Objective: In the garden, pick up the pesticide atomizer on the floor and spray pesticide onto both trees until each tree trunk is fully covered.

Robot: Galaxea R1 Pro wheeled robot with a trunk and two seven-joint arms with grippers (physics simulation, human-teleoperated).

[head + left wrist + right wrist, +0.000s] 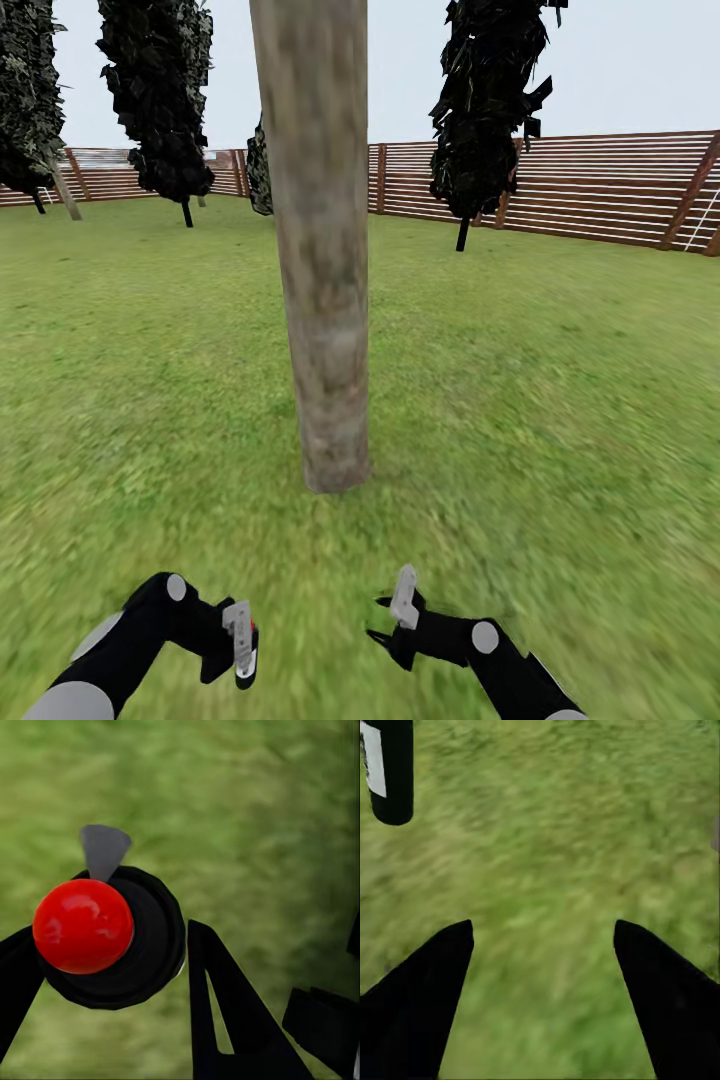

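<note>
With the pesticide atomizer [105,937] pinched in the left gripper [240,650] low in front of the tree trunk [318,250] and the right gripper [392,618] spread and holding nothing beside it, spraying seems in hand, and next calls for raising the nozzle toward the bark.

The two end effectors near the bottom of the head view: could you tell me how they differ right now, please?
The left end effector is closed on a dark bottle with a red cap, likely the pesticide atomizer; the right end effector is open and empty, its fingers spread over grass. The left one points downward in the head view, while the right one points inward toward the left arm. Both are black and hang low over the lawn, short of the tree trunk.
</note>
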